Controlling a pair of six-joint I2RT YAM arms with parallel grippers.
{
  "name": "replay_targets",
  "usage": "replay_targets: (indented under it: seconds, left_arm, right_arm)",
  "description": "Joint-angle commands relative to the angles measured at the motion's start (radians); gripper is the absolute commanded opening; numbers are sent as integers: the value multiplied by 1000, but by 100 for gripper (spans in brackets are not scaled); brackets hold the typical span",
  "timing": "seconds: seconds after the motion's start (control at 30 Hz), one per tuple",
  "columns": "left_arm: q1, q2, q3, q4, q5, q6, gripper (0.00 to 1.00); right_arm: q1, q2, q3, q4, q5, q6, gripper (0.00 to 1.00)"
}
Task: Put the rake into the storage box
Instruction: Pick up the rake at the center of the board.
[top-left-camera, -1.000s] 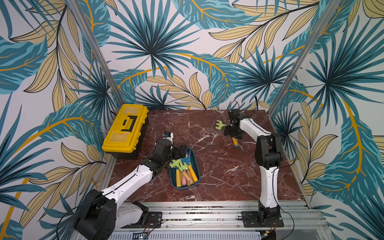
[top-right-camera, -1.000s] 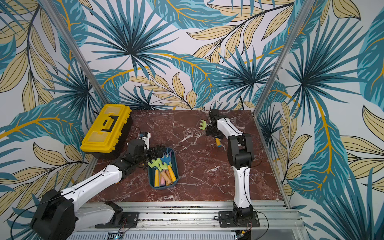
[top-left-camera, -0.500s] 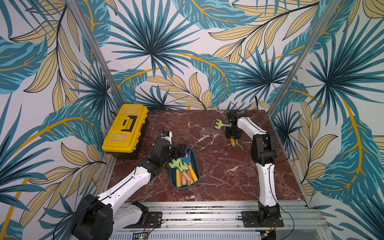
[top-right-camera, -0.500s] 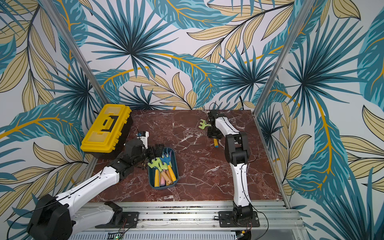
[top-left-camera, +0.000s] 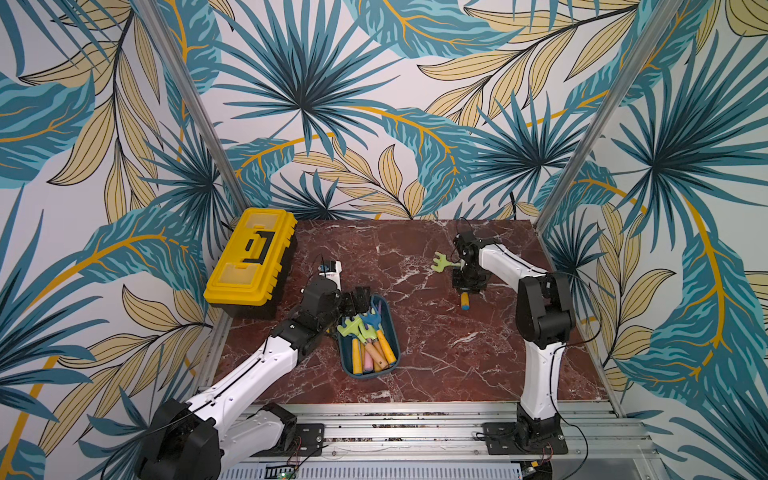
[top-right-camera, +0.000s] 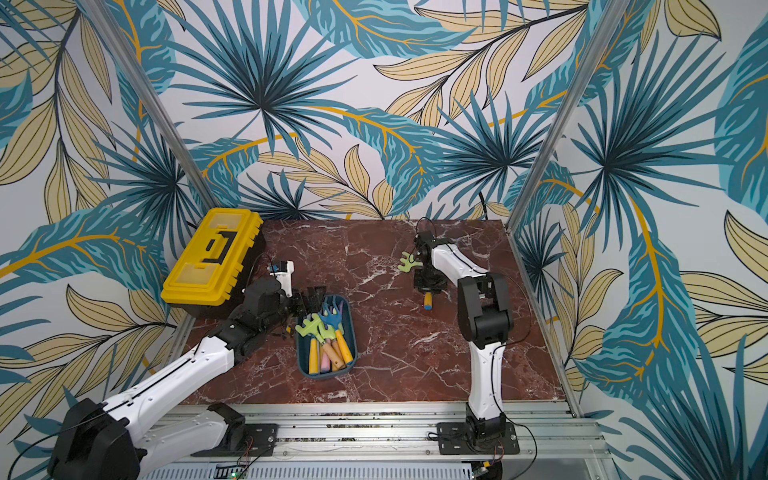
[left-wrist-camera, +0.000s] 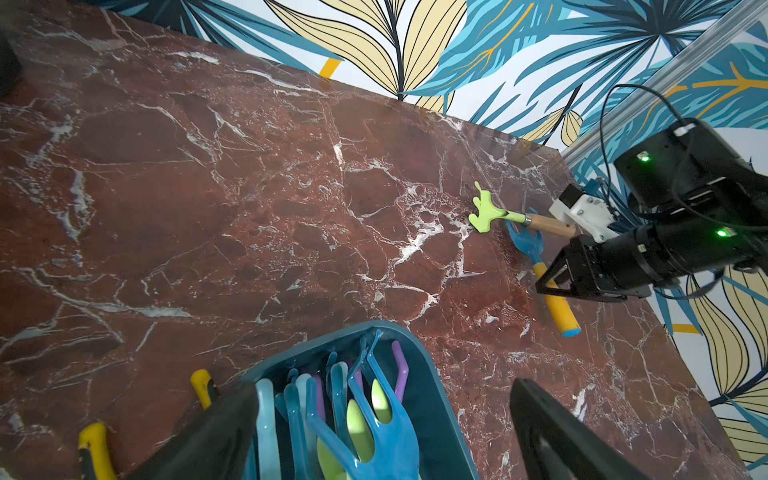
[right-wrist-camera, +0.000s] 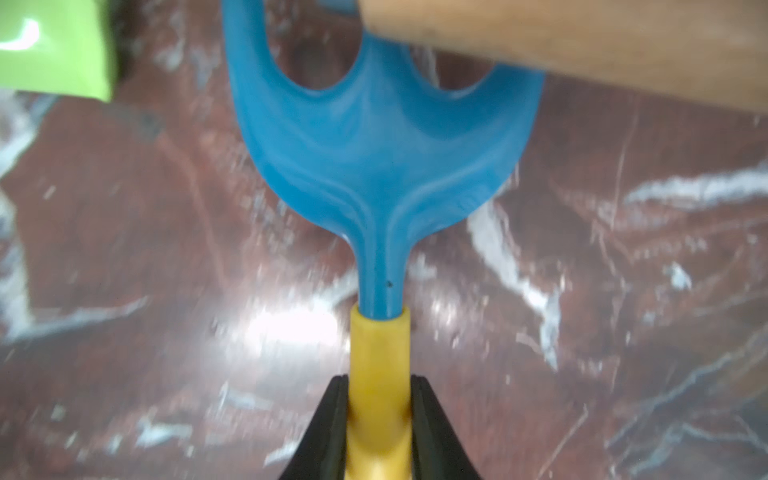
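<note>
Right gripper (right-wrist-camera: 378, 419) clamps the blue rake (right-wrist-camera: 382, 166) by its yellow handle, left gripper (top-left-camera: 357, 301) hangs wide open at the teal storage box (top-left-camera: 368, 375) packed with toy rakes (top-left-camera: 365, 332).

Lab booth: leaf-print walls (top-left-camera: 374, 104), marble tabletop (top-left-camera: 436, 357) (aluminium mounting rail (top-left-camera: 395, 432)).

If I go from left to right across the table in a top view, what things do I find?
yellow toolbox → storage box → head of the green rake → yellow handle of the blue rake
</note>
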Motion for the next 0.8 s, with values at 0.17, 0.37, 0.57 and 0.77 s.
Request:
replay_targets:
  seconds: [0.17,0.37,0.57,0.77]
  left_arm:
    - [-3,-45,-19,-4,-24,10,100]
    - [-2,-53,-21,-1,-23,7,100]
    - [-3,-57,-23,-2,-21,7,100]
    - [-3,-65,-26,-3,-59,8,100]
  right_arm:
    - [57,-238,-265,122,-119,57,19]
    - [113,-399,-455,201,-235,119,19]
    - [162,-529,-536,199,-203,164,19]
    - [233,-628,-595,230,-246,212,18]
